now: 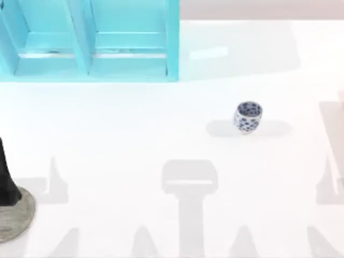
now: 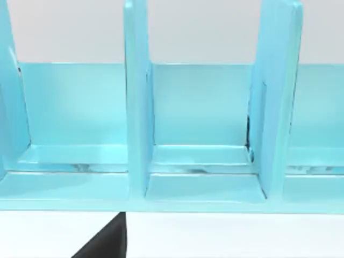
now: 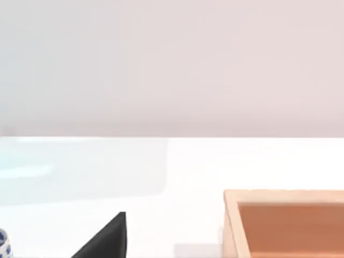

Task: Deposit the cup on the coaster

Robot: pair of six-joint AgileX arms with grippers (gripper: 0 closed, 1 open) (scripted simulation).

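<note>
The cup [image 1: 248, 116], small, white and blue-patterned, stands upright on the white table right of centre; a sliver of the cup [image 3: 2, 243] also shows in the right wrist view. The coaster [image 1: 15, 217], a mottled grey-beige disc, lies at the front left edge, partly cut off. A black part of my left arm [image 1: 5, 174] stands over the coaster's far rim and hides some of it. A dark piece of my left gripper [image 2: 107, 241] shows in the left wrist view, facing the teal rack. A dark piece of my right gripper [image 3: 107, 239] shows in the right wrist view, apart from the cup.
A teal rack [image 1: 91, 40] with upright dividers stands at the back left of the table. A wooden open box [image 3: 285, 223] sits in the right wrist view. Bare white table lies between the cup and the coaster.
</note>
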